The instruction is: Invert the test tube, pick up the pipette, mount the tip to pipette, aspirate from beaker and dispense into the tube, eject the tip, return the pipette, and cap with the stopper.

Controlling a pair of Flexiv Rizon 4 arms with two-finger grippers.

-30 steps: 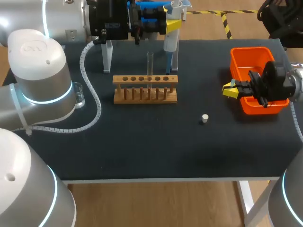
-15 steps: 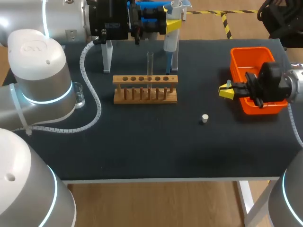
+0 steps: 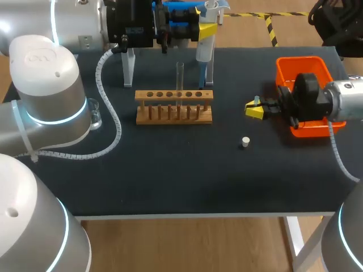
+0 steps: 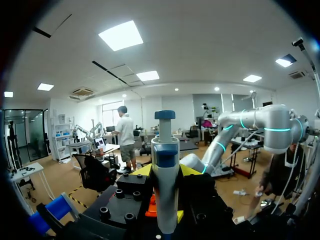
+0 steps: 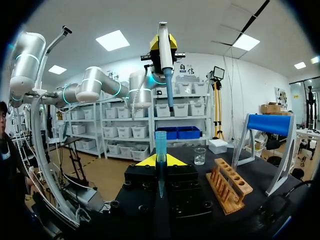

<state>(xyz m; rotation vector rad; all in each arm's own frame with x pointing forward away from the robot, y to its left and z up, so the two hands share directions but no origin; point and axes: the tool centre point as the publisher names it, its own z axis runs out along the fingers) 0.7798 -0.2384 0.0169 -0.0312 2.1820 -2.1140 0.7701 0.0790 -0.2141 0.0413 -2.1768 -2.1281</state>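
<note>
My left gripper [image 3: 206, 28] hangs above the table's back edge, shut on the white and blue pipette [image 3: 205, 50], whose body [image 4: 164, 165] stands upright between the yellow fingers. A clear test tube [image 3: 180, 76] is upright in the wooden rack [image 3: 174, 106]. My right gripper [image 3: 254, 109] hovers just left of the orange bin [image 3: 302, 63], shut on a clear bluish pipette tip [image 5: 160, 150] pointing down. In the right wrist view the held pipette [image 5: 164, 50] hangs high ahead of the tip. The white stopper [image 3: 245, 141] lies on the mat, below the right gripper. The beaker [image 5: 200, 156] stands left of the rack [image 5: 229, 182].
The pipette stand [image 3: 129, 68], with clear legs and a blue top, stands behind the rack. My left arm's cable [image 3: 108, 107] loops over the mat's left side, next to the beaker [image 3: 94, 115]. The table's front edge [image 3: 187, 215] runs along the bottom.
My right gripper has moved left with the tip, from over the orange bin out over the mat towards the rack. The left arm and the pipette have stayed still.
</note>
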